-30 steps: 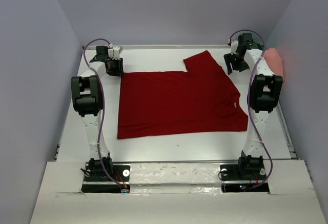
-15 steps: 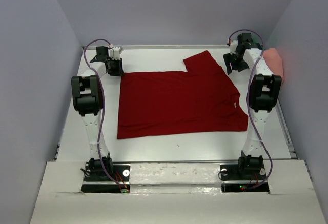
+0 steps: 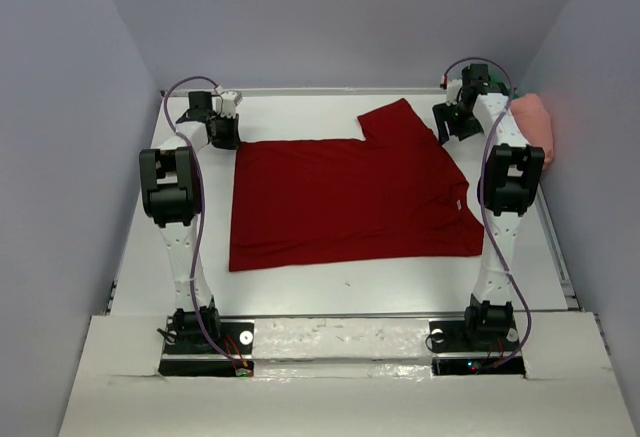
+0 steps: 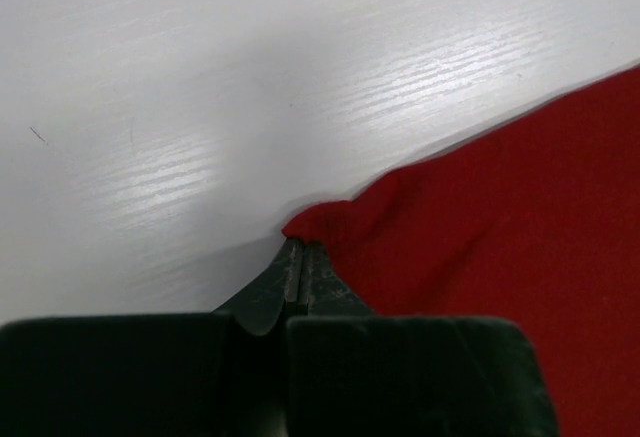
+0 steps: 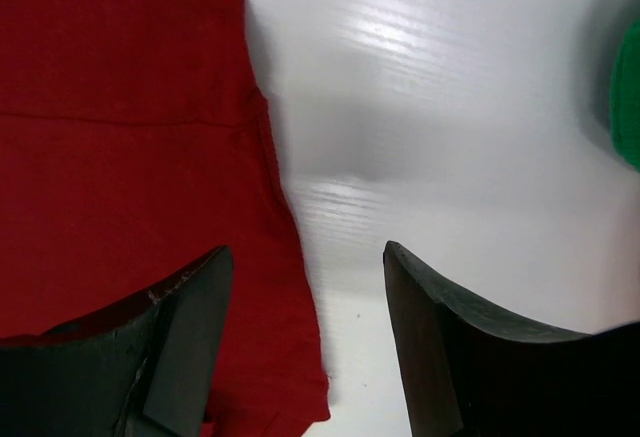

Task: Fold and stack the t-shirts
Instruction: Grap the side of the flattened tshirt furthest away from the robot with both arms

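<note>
While the left gripper (image 4: 297, 257) pinches the red t-shirt (image 4: 520, 217), the right gripper (image 5: 305, 252) gapes astride its edge.

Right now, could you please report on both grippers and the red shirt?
Left gripper shut on corner of dark red t-shirt. Right gripper open above its edge, holding nothing. Pink t-shirt bunched far right, out of the way.

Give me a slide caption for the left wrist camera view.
Left arm's jaws, shut, pinch a bunched corner of the dark red t-shirt lying on the white table.
</note>
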